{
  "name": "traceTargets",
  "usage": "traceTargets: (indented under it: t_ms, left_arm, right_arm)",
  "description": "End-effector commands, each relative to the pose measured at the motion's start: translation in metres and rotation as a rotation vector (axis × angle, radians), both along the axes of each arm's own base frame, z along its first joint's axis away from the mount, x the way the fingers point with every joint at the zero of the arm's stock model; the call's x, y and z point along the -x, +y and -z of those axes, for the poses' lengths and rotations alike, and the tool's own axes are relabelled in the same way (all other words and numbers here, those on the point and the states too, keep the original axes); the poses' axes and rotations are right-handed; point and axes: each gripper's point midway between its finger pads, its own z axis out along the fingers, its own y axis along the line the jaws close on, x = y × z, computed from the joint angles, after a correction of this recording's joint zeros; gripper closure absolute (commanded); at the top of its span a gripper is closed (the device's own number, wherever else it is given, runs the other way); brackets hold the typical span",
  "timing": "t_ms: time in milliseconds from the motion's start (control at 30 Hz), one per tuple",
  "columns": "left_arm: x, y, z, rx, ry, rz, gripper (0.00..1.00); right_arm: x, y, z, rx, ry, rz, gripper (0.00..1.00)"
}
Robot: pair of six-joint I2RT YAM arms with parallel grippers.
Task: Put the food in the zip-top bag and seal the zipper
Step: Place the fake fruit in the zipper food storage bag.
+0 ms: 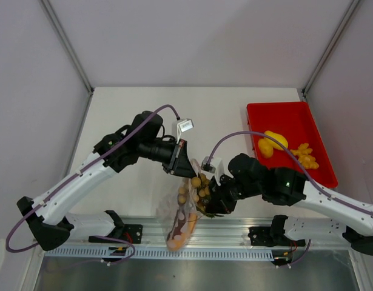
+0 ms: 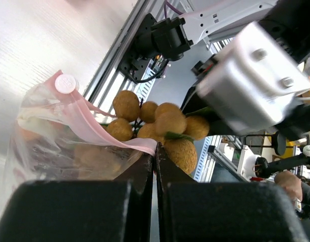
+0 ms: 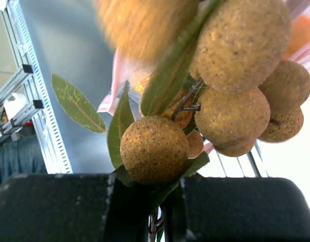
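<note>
Dangling clear dotted bag (image 1: 179, 223) | left pincer (image 2: 155, 156) pinching zipper (image 2: 117, 137) | right pincer (image 3: 165, 194) gripping tan grape bunch (image 3: 230, 113)

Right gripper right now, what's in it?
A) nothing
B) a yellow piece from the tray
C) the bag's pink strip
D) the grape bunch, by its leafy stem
D: the right gripper is shut on the leafy stem of the grape bunch, while the left gripper is the one pinching the bag at its pink strip.
</note>
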Motion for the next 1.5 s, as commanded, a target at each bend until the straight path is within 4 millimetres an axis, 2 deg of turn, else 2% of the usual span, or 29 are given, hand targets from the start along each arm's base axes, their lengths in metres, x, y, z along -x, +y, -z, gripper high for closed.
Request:
traceTargets:
  t_ms: [0,67,200,267,367,500,667,733,767,867,933,967,1000,1067,1133,1167,1333,1367,1400,1467]
  left_arm:
    - [-0.007,-0.003,-0.029,0.076,-0.119,0.015,0.99]
    - [0.001,-0.002,-0.035,0.110,-0.129,0.057,0.99]
    - [0.013,0.000,-0.039,0.152,-0.133,0.114,0.99]
    - [0.020,0.001,-0.041,0.172,-0.140,0.145,1.00]
    - [0.028,0.000,-0.049,0.216,-0.157,0.189,0.99]
    - [0.042,0.001,-0.056,0.257,-0.171,0.244,0.99]
    - [0.045,0.001,-0.053,0.249,-0.165,0.250,0.99]
    - [0.045,0.000,-0.046,0.232,-0.156,0.244,1.00]
    - [0.045,-0.001,-0.047,0.230,-0.156,0.238,0.99]
    - [0.042,-0.004,-0.045,0.216,-0.154,0.217,0.99]
    - [0.043,-0.005,-0.044,0.214,-0.151,0.223,0.99]
    - [0.044,-0.005,-0.043,0.214,-0.151,0.229,1.00]
    - [0.045,-0.006,-0.043,0.215,-0.151,0.235,0.99]
    - [0.047,-0.007,-0.042,0.214,-0.150,0.243,0.99]
    - [0.047,-0.007,-0.041,0.206,-0.143,0.243,0.99]
    - [0.045,-0.008,-0.042,0.201,-0.152,0.235,0.99]
    - [0.040,-0.006,-0.041,0.174,-0.154,0.186,0.99]
    - [0.038,-0.008,-0.041,0.174,-0.144,0.168,1.00]
    - [0.036,-0.008,-0.042,0.172,-0.140,0.151,0.99]
    - [0.030,-0.012,-0.043,0.166,-0.114,0.103,1.00]
  right_arm:
    - [0.015,0.011,-0.004,-0.023,0.061,-0.074,1.00]
    - [0.019,0.016,-0.007,-0.039,0.107,-0.098,1.00]
    - [0.009,0.027,-0.015,-0.069,0.220,-0.088,1.00]
    - [0.010,0.031,-0.024,-0.103,0.290,-0.109,0.96]
    - [-0.004,0.038,-0.037,-0.154,0.349,-0.080,0.89]
    - [-0.019,0.042,-0.047,-0.207,0.423,-0.054,0.89]
    - [-0.042,0.047,-0.043,-0.194,0.462,0.051,0.90]
    - [-0.050,0.050,-0.039,-0.175,0.461,0.100,0.82]
    - [-0.052,0.052,-0.040,-0.176,0.465,0.116,0.72]
    - [-0.059,0.055,-0.040,-0.177,0.429,0.154,0.68]
    - [-0.063,0.055,-0.042,-0.182,0.439,0.178,0.69]
    - [-0.069,0.056,-0.051,-0.230,0.429,0.187,0.71]
    - [-0.072,0.055,-0.048,-0.243,0.456,0.205,0.83]
    - [-0.080,0.055,-0.050,-0.271,0.520,0.274,1.00]
    - [-0.089,0.053,-0.041,-0.217,0.473,0.320,1.00]
    - [-0.096,0.047,-0.024,-0.133,0.454,0.392,1.00]
    - [-0.105,0.036,-0.006,-0.029,0.327,0.449,1.00]
    - [-0.113,0.026,0.006,0.039,0.254,0.510,1.00]
    - [-0.106,0.029,0.009,0.073,0.221,0.502,1.00]
    - [-0.106,0.029,0.008,0.098,0.168,0.531,1.00]
